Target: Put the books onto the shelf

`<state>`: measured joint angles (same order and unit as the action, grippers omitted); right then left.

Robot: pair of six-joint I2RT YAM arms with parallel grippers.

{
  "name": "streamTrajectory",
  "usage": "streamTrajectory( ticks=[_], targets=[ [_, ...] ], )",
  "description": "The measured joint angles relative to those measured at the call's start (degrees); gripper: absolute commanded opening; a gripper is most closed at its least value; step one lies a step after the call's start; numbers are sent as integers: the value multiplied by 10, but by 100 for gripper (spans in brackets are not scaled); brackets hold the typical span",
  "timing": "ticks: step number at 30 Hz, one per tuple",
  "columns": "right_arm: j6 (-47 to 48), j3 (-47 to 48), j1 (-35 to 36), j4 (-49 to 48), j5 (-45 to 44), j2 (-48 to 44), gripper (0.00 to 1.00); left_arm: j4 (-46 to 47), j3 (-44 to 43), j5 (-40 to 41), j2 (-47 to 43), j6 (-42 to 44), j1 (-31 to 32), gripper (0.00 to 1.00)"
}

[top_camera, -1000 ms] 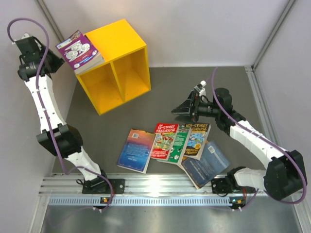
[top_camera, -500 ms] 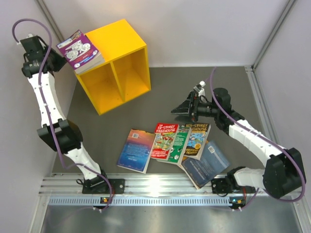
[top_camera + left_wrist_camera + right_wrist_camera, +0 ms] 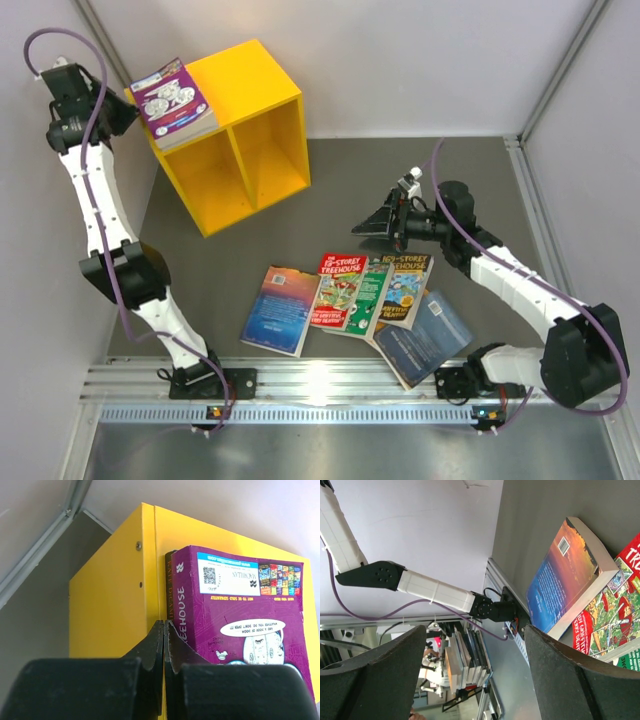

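The yellow shelf [image 3: 250,90] stands at the back left, its two compartments facing the front. On its top lies a purple book [image 3: 172,100] over another book, just inside the left edge. My left gripper [image 3: 124,110] is shut with nothing in it, its tips against the purple book's spine side [image 3: 240,615] by the shelf's top edge [image 3: 110,610]. Several books lie flat near the front: blue-orange [image 3: 282,308], red Treehouse [image 3: 337,290], green [image 3: 368,298], light blue [image 3: 405,288], dark blue [image 3: 425,340]. My right gripper [image 3: 365,225] hovers open just behind them.
The left wall runs close beside my left arm. An aluminium rail [image 3: 320,385] carries both arm bases along the near edge. In the right wrist view the blue-orange book [image 3: 567,575] lies beyond my open fingers, and a pile of other books [image 3: 465,660] stands off the table.
My left gripper has moved back along the shelf's corner, nudging the purple stack a little further onto the top. The right arm has not moved.
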<state>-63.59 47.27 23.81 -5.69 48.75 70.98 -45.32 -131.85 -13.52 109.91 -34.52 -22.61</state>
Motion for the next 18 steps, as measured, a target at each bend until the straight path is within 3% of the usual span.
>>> streamTrajectory(
  ticks=[9, 18],
  targets=[
    [0, 0, 0, 0, 0, 0, 79, 10, 33, 32, -24, 2, 5, 0],
    [22, 5, 0, 29, 0, 1, 82, -9, 229, 124, -274, 1, 8, 6]
  ],
)
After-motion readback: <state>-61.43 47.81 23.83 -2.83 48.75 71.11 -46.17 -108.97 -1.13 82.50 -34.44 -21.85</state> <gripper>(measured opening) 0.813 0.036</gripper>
